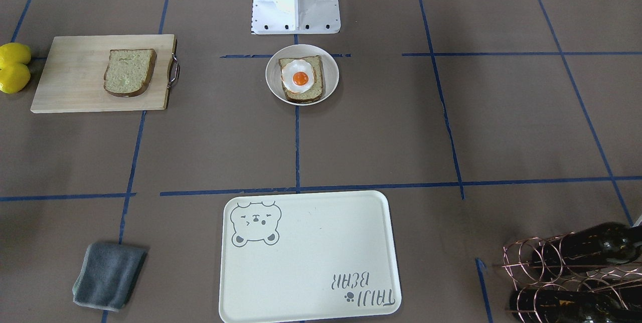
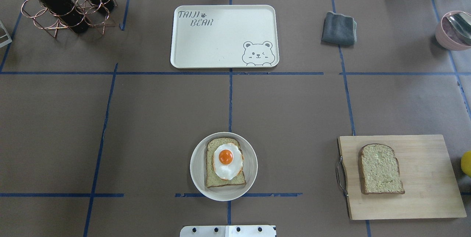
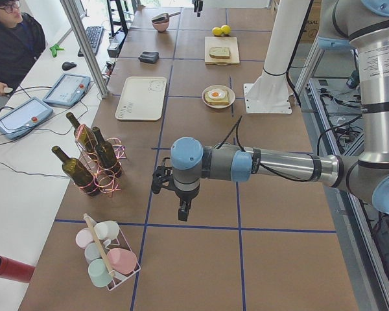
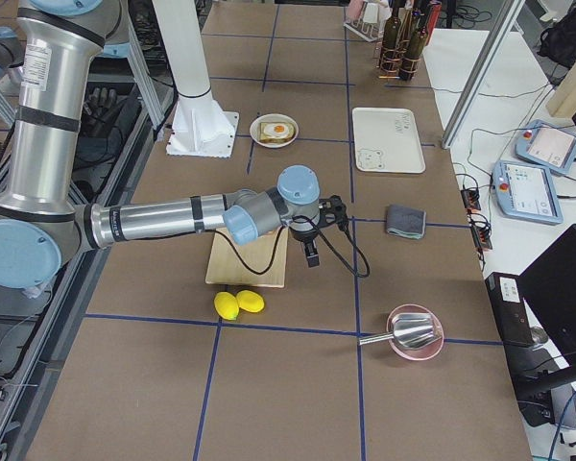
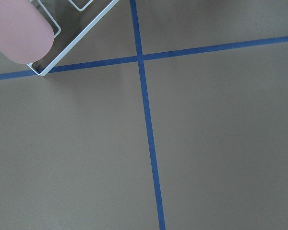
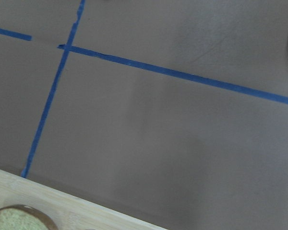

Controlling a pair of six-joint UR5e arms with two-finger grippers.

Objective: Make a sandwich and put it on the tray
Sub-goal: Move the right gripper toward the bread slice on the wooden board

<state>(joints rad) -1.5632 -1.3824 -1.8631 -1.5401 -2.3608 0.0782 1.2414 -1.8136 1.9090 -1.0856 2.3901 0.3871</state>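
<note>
- Overhead exterior view: one bread slice point(image 2: 220, 180) lies in the round white dish point(image 2: 198, 182) with the fried egg point(image 2: 227, 160) on top, so the lower half of the sandwich is ready.
- The second bread slice point(image 2: 381, 169) lies flat on the wooden cutting board point(image 2: 427, 189), well apart on the robot's right. I judge it must go onto the egg to close the sandwich.
- The tray point(image 2: 220, 38) waits at the far side of the surface point(image 2: 147, 119); no food is on it yet.
- The left gripper point(image 3: 183, 208) hangs near the wine bottles point(image 3: 106, 154), far from the food. The right gripper point(image 4: 311, 252) hangs just beside the board, so it is better placed for the slice.
- Only side views show the grippers, so I cannot tell whether they are open or closed.
</note>
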